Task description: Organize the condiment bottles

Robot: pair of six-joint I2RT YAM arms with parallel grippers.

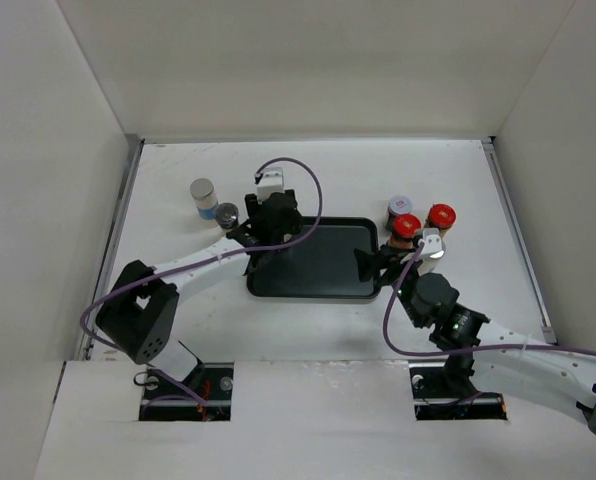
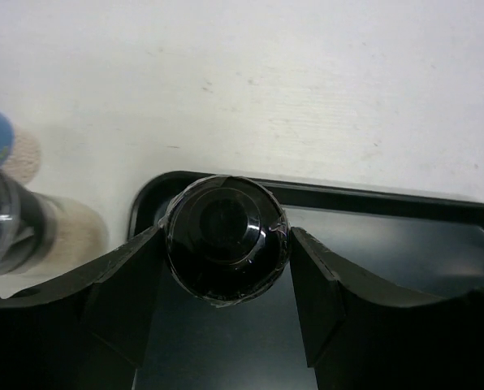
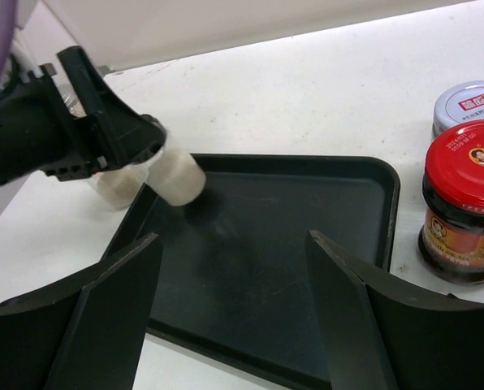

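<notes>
My left gripper (image 1: pixel 265 228) is shut on a pale shaker with a black cap (image 2: pixel 226 238). It holds the shaker (image 3: pixel 175 175) just above the far left corner of the black tray (image 1: pixel 323 285). A grey-capped bottle with a blue label (image 1: pixel 204 195) and a black-capped shaker (image 1: pixel 227 214) stand left of the tray. Two brown jars with red lids (image 1: pixel 406 226) (image 1: pixel 441 216) and a silver-lidded jar (image 1: pixel 399 207) stand at the tray's far right corner. My right gripper (image 1: pixel 370 265) is open and empty over the tray's right edge (image 3: pixel 234 276).
White walls enclose the table on the left, far and right sides. In the right wrist view the near red-lid jar (image 3: pixel 465 203) stands just outside the tray's rim (image 3: pixel 392 195), right of my right finger. The tray's floor is bare.
</notes>
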